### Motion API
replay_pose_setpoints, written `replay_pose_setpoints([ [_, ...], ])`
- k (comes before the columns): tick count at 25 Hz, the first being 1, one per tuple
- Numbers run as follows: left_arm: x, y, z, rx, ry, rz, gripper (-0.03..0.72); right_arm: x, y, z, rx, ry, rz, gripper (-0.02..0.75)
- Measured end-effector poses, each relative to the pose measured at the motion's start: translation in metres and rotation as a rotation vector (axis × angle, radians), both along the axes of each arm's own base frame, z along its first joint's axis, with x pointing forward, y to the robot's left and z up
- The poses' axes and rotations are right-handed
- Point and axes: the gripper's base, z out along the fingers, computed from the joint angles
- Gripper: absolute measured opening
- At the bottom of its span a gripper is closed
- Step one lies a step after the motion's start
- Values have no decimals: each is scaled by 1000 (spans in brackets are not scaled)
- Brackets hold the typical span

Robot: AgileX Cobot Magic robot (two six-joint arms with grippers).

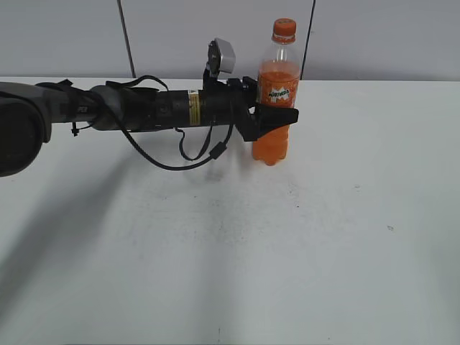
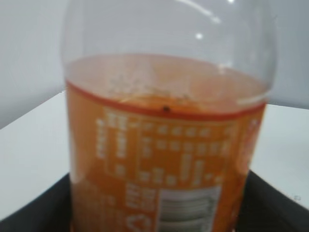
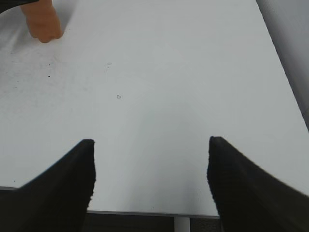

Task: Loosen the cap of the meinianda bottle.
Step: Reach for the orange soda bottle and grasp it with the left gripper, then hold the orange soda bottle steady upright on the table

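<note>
Standing upright toward the far side of the white desk point(image 1: 230, 251), the meinianda bottle point(image 1: 276, 108) is the landmark for all else. Its orange cap point(image 1: 284, 29) sits on top, above the clear shoulder and the orange "Mirinda" label, with nothing touching it.

The left arm reaches in level from the left of the bottle, and the left pincer point(image 1: 277, 120) is closing around the bottle's waisted middle, one dark finger crossing in front of the bottle just below the label. In the left wrist view the bottle point(image 2: 166, 145) fills nearly the whole picture: clear dome above, the liquid line, then the blurred back of the label with a barcode, and the dark fingers point(image 2: 38, 205) flanking it low at both sides. A loose black cable point(image 1: 172, 154) sags under the arm, left of the bottle, down toward the desk.

In the exterior view, desk to the right of the bottle and in front of it lies open out to the near edge, bare save for faint specks. Behind the bottle the desk's far edge meets a grey wall point(image 1: 374, 36).

The right pincer point(image 3: 150, 183) does not appear in the exterior view; its own camera shows its fingers spread wide over the desk's near edge, holding nothing, with the bottle's orange base point(image 3: 43, 24) well apart at the upper left.
</note>
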Motion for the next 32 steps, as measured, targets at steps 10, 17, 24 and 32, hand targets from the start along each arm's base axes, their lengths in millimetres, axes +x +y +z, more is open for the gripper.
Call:
replay_pose_setpoints([
  [10,2,1,1,-3,2,16,425,0,0,0,0,0,0,544],
  [17,-9,16,4,22,28,-40,425,0,0,0,0,0,0,544],
  [24,-54,47,28,79,-6,-13,425,0,0,0,0,0,0,544],
  [32,-107,62,33,68,-24,57,425,0,0,0,0,0,0,544],
])
